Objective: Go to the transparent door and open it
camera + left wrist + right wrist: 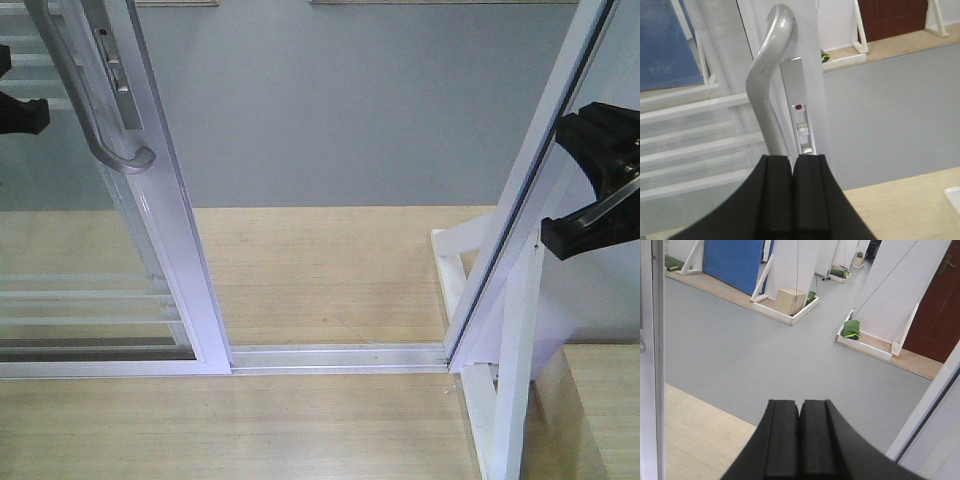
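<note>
The transparent door stands at the left in the front view, with a white frame and thin white bars across the glass. Its curved grey pull handle sits on the right rail. A wide gap lies between that rail and the white jamb at the right. My left gripper is at the left edge, by the handle. In the left wrist view it is shut and empty, just in front of the lower part of the handle and the lock plate. My right gripper is shut and empty beside the jamb.
A floor track crosses the wooden platform. A white braced stand holds the jamb. Grey floor lies beyond. Further off are a cardboard box, green bags, a blue panel and a dark red door.
</note>
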### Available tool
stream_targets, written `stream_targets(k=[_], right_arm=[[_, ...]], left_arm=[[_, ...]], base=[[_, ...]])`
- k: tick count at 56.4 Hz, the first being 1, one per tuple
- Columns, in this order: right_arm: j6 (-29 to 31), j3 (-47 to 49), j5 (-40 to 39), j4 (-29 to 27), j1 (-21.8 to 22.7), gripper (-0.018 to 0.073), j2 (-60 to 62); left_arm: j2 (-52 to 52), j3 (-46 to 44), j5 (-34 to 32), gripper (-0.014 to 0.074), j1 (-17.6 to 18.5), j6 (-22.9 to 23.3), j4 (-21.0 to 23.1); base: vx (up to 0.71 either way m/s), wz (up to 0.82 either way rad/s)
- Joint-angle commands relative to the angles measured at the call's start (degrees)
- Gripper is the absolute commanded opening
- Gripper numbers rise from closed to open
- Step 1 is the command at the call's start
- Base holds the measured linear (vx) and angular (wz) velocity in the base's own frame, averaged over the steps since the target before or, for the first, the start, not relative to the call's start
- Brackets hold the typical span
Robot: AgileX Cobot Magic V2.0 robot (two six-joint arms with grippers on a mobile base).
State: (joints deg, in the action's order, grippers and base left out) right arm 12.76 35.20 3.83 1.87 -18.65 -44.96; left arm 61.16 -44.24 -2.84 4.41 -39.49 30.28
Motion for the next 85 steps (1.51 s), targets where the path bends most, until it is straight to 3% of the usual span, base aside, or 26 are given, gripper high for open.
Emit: stream_targets(k=[1,16,28,41,85], right_arm=[[-0.1,1.8,-3.0,-0.3,0.1,-0.0006,2.3],[-0.2,1.8,10.1,-0.4,0.1,-0.0006,11.6],[-0.2,1.6,18.5,-0.5,0.1,-0.0006,21.6],[-1.8,1.6,26.9,-0.1,0.1,-0.0006,29.5],[-2.0,1.6,25.6,-0.4,0.1,-0.0006,30.5]], left_arm=[[-5.7,1.5,-2.3,0.0001,0.8,2.5,0.5],[-19.8,10.2,8.4,0.0001,3.9,4.5,0.8],[-33.8,16.8,16.5,0.0001,4.7,4.8,10.6],[-47.3,22.1,21.2,0.0001,4.7,4.9,14.0],[-50.0,22.7,21.5,0.0003,4.7,5.0,14.0]], base=[[0.0,0.0],[0.0,0.0],[0.0,0.0],[0.0,0.0],[0.0,0.0]])
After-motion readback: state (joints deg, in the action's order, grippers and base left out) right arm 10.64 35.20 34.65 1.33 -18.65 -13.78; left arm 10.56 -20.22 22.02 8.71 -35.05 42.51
